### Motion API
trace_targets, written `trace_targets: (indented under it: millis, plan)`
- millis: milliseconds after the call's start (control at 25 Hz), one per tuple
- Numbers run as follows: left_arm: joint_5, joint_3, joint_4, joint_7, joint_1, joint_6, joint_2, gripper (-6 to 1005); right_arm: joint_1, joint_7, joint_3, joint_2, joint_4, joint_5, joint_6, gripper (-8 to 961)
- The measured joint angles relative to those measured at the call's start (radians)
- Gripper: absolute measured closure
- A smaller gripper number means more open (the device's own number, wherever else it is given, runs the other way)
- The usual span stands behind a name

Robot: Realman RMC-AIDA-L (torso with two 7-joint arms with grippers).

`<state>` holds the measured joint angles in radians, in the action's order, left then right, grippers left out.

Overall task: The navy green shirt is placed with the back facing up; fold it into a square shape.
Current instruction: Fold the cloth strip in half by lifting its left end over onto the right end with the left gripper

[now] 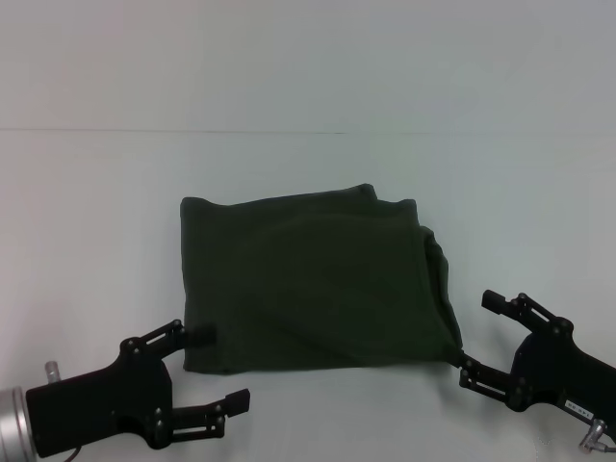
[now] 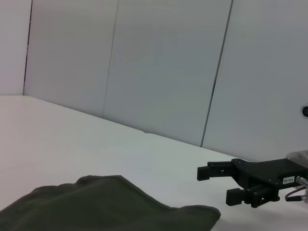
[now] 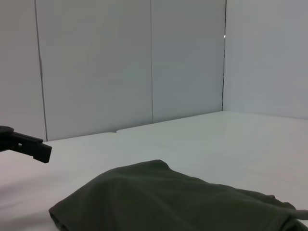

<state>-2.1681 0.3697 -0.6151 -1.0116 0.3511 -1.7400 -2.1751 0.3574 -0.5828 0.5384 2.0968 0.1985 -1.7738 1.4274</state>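
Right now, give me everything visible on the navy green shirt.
The navy green shirt is dark olive, soft matte cloth, folded into a rough rectangle lying flat on the white table. Plain side up, no lettering showing. Layered edges bunch along its right side. The left gripper and right gripper, both open, flank its near corners.

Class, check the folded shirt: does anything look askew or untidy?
The navy green shirt is roughly square, but its edge nearest the right gripper is bunched, with layers sticking out unevenly. Both grippers are open.
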Motion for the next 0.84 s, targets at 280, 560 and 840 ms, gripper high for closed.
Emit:
trace_targets:
  millis: [280, 560, 840]
  plan:
    - [0.001, 0.0, 0.0, -0.004, 0.001, -0.001, 0.0, 49, 0.0, 0.0, 0.0, 0.0, -0.001, 0.0, 0.001, 37]
    - [0.001, 0.0, 0.0, -0.005, 0.0, -0.003, 0.0, 49, 0.001, 0.0, 0.0, 0.001, 0.0, 0.002, 0.01, 37]
    - [0.001, 0.0, 0.0, -0.005, 0.001, -0.004, 0.002, 49, 0.002, 0.0, 0.0, 0.0, 0.001, 0.004, 0.021, 37]
